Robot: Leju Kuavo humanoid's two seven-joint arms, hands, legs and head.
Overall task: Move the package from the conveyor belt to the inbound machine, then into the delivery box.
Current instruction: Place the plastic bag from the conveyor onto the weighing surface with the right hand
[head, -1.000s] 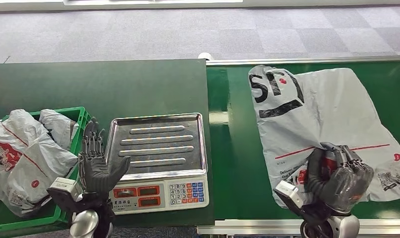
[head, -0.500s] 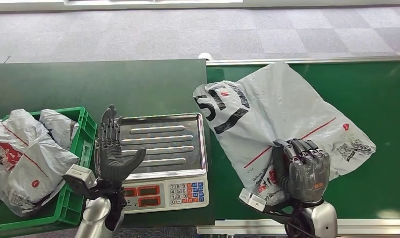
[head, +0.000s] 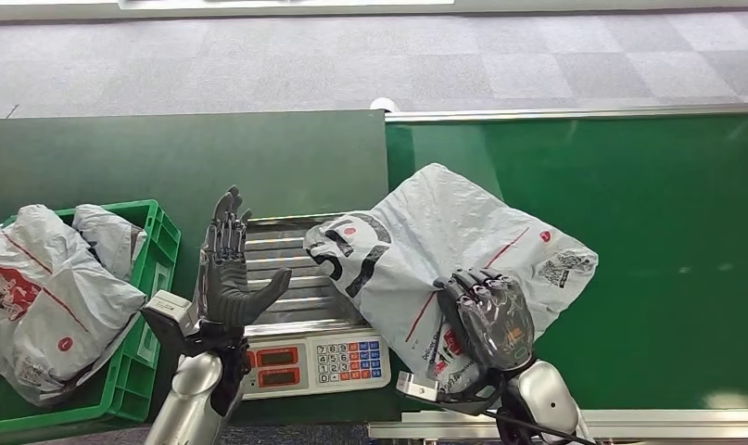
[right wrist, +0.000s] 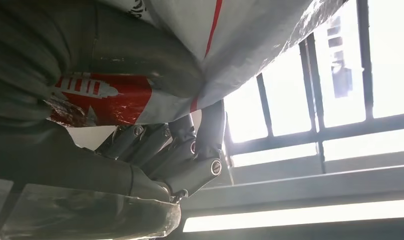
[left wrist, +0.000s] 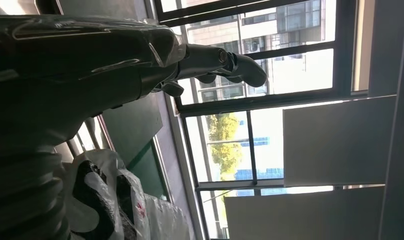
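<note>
A grey plastic mailer package (head: 435,250) with black lettering and red marks hangs over the right side of the steel scale tray (head: 277,269) and the belt's left end. My right hand (head: 492,317) grips its near edge; the bag (right wrist: 230,45) presses against the fingers (right wrist: 189,155) in the right wrist view. My left hand (head: 226,273) stands flat with fingers spread over the tray's left side, holding nothing; its fingers (left wrist: 225,62) reach out in the left wrist view, with the package (left wrist: 109,200) beyond. The green delivery box (head: 138,352) sits at the left.
The scale (head: 314,357) with its keypad and red displays stands on the dark green table (head: 166,158). Several grey mailers (head: 45,287) fill the green box. The green conveyor belt (head: 648,213) stretches to the right, with grey carpet floor (head: 351,56) beyond.
My right hand has carried the package leftward off the belt until it overlaps the scale tray. My left hand has risen and moved right, from beside the green box to over the tray's left side.
</note>
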